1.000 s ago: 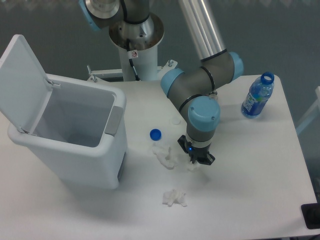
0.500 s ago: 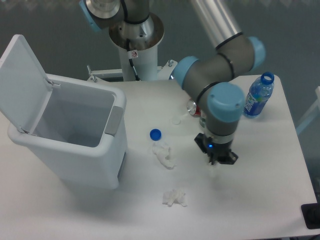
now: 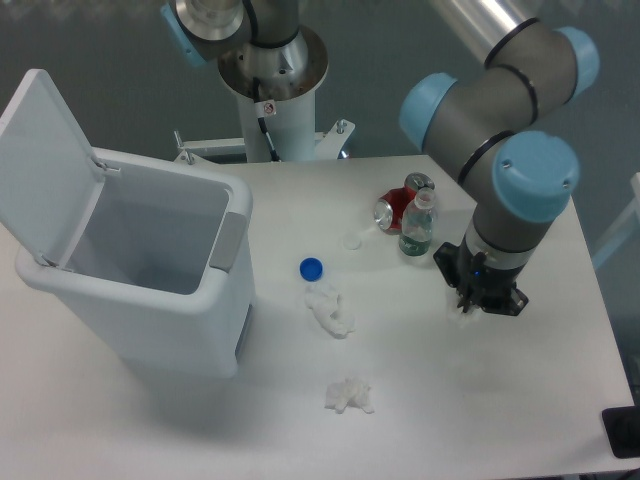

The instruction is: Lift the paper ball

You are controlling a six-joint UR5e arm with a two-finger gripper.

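Fixed camera: gripper (image 3: 487,303) over right part of table (image 3: 520,400), jaws hidden under wrist, spread or pressed cannot tell. Small white bit at its left edge, likely paper ball (image 3: 460,310); grip not visible. Just left: small clear bottle (image 3: 417,224), red can (image 3: 396,209) lying behind it. Farther left: blue cap (image 3: 312,268), tissue strip (image 3: 329,309), lobed wad (image 3: 349,396), open white bin (image 3: 140,262). No readable writing.

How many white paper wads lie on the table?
2: one strip below the blue cap, one lumpy wad near the front edge. The gripper may hide another.
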